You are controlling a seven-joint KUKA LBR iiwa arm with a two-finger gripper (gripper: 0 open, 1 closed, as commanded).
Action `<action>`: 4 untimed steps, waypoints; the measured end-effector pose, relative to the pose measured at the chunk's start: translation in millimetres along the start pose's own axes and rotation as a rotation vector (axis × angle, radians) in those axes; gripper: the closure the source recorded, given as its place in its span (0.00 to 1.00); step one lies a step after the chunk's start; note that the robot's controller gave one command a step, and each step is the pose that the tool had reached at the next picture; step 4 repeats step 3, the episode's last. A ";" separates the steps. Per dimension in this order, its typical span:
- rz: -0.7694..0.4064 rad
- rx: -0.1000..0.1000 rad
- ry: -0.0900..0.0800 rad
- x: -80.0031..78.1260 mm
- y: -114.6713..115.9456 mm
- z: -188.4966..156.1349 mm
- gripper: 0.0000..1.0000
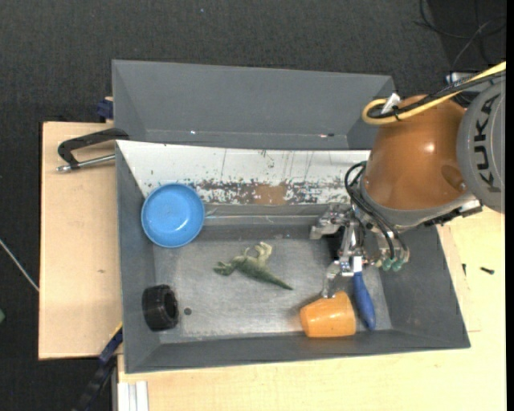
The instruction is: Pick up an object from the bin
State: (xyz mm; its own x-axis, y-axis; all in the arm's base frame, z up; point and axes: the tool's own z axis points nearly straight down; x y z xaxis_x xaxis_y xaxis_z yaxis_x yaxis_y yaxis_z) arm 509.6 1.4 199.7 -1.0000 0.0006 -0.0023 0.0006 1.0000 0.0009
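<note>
While gripper (pixel 347 273) hovers at right, grip state unreadable, bin (pixel 131 265) holds one each: blue bowl (pixel 172 215), green dinosaur (pixel 253 265), black wheel (pixel 160 307), blue pen (pixel 365 303); orange rounded cup (pixel 328 316) under gripper, touching pen.

A dark, speckled carpet floor (pixel 241 32) spreads beyond the pincer (pixel 344 274) and away to its left. Far to the pincer's left a thin pale cord (pixel 19 265) crosses it. Black cables (pixel 438 24) loop beyond the pincer, slightly right. The light is even.
</note>
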 end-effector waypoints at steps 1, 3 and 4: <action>-0.033 0.000 -0.004 -31.1 68.7 120.0 0.00; -0.178 0.000 -0.012 -33.4 62.6 -68.9 1.00; -0.178 0.000 -0.012 -33.4 62.6 -68.9 1.00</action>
